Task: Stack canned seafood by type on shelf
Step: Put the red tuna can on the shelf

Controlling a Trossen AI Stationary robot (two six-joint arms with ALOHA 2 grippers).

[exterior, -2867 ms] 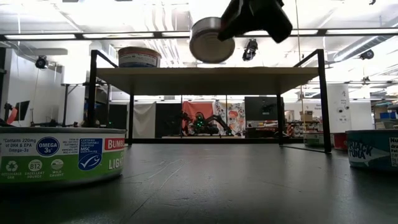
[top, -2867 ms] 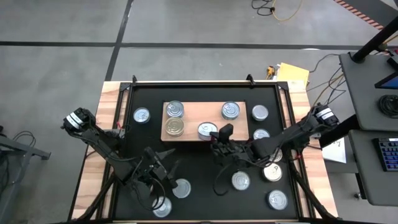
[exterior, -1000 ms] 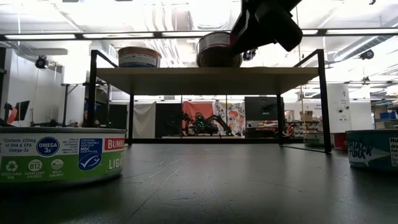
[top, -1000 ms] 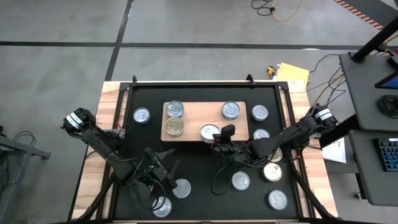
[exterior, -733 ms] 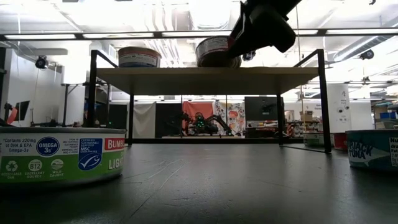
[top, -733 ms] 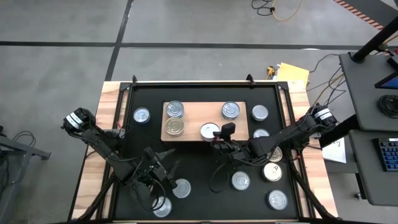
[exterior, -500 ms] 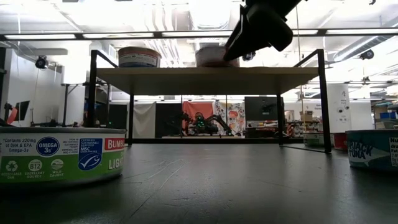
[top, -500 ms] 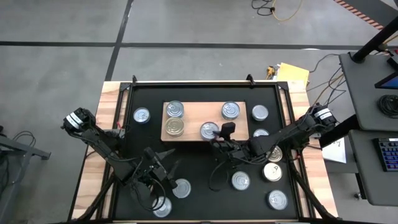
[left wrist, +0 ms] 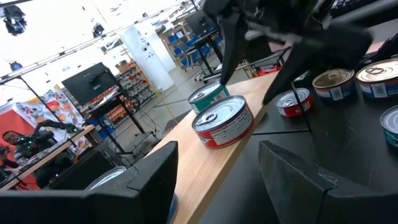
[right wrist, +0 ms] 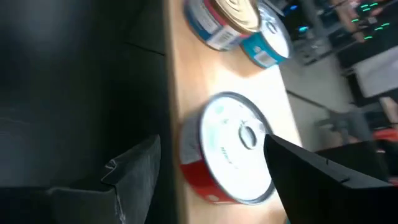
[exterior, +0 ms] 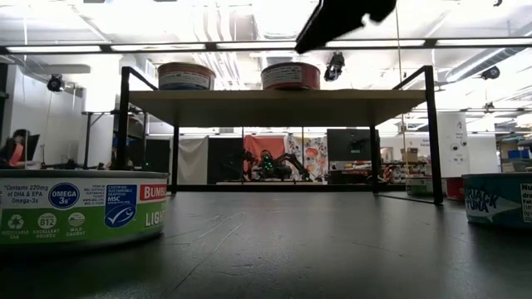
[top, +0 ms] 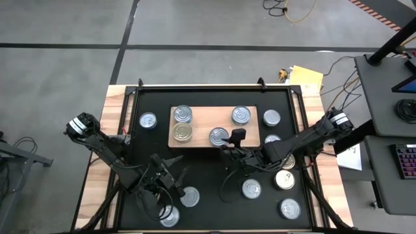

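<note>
The light-wood shelf (top: 201, 122) stands on the black mat. A red-labelled can (top: 218, 136) stands upright on its base at the shelf's near edge, also seen in the low view (exterior: 291, 75) and the right wrist view (right wrist: 227, 155). My right gripper (top: 233, 140) hangs open just above and near-right of that can, clear of it (exterior: 337, 18). Three more cans (top: 183, 114) (top: 182, 133) (top: 241, 116) sit on the shelf. My left gripper (top: 174, 162) waits open over the mat at the near left, its fingers (left wrist: 155, 180) level and holding nothing.
Loose cans lie on the mat: one far left (top: 148, 120), two right of the shelf (top: 271, 117) (top: 273, 140), four near right (top: 251, 188) (top: 284, 180) (top: 290, 208), two near left (top: 190, 196) (top: 169, 216). A green-labelled can (exterior: 79, 208) stands close to the low camera.
My right gripper has set the red-labelled can down on the shelf's near edge, let go of it and risen clear, rolling a little. The can was tilted in the fingers and now stands level on its base.
</note>
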